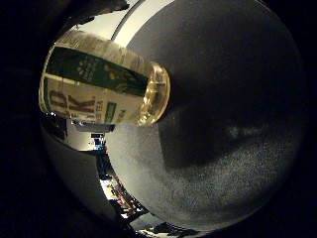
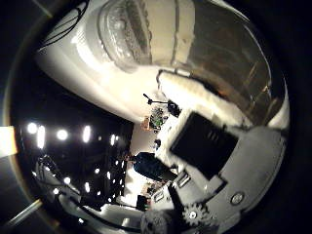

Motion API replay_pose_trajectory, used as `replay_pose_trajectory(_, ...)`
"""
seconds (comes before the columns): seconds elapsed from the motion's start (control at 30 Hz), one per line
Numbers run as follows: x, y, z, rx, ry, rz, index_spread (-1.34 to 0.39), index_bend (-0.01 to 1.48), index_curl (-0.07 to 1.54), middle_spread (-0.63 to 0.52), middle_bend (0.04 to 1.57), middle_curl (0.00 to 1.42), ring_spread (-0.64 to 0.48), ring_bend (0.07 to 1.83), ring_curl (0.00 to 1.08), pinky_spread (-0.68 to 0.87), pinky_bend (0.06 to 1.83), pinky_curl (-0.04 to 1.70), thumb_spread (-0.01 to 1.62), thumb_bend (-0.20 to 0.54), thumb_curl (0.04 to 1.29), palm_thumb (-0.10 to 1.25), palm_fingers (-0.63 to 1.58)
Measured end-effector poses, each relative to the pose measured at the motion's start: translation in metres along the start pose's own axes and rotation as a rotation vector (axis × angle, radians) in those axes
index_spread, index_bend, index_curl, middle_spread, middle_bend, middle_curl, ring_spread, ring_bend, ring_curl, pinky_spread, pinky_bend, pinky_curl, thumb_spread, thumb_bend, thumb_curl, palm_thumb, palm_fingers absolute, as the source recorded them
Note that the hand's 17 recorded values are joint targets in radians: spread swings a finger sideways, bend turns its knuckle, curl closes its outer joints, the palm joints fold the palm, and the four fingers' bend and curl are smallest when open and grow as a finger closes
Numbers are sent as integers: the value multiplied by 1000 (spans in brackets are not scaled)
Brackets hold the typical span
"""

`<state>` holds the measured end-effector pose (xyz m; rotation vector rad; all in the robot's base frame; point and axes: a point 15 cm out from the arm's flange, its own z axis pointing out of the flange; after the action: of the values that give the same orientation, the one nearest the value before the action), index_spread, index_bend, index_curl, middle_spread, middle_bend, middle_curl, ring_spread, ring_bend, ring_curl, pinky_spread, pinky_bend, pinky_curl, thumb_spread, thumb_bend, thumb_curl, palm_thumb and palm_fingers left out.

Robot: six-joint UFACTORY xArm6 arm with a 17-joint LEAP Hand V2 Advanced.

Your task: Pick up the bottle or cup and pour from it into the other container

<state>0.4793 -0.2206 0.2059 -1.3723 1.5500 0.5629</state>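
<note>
In the right little finger side palm view a clear bottle (image 1: 104, 84) with pale yellow liquid and a green and white label fills much of the picture, close to the palm. It hangs over a grey table top (image 1: 218, 119), which carries a shadow beneath it. In the right thumb side palm view my right hand (image 2: 210, 146) shows white and black fingers curled in from the edge. A clear ribbed plastic container (image 2: 127, 34) shows there against a white surface; I cannot tell whether it is a cup.
The grey table has a pale rim (image 1: 134, 20). Beyond its edge lies a dark room with ceiling lights (image 2: 58, 132) and distant furniture (image 2: 156, 117).
</note>
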Motion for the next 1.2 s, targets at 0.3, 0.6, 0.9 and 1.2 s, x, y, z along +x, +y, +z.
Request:
replay_pose_trajectory(0.3, -7, 7, 5, -31, -35, 0, -198, 892, 714, -59, 1104, 614, -123, 1285, 477, -278, 1348, 263, 909, -15, 530, 919, 1353)
replay_pose_trajectory(0.6, -18, 10, 3, -45, -56, -15, -166, 1125, 761, -77, 1302, 666, -154, 1419, 562, -207, 1489, 435, 895, -9, 617, 1011, 1216)
replay_pose_trajectory(0.9, -38, 12, -4, -58, -69, -37, -168, 1156, 774, -81, 1355, 678, -157, 1462, 589, -194, 1468, 529, 605, -16, 778, 1049, 1165)
replay_pose_trajectory(1.2, -83, 11, -29, -90, 43, -73, -169, 1174, 783, -82, 1358, 684, -161, 1463, 599, -195, 1427, 611, 496, -20, 868, 1048, 1164)
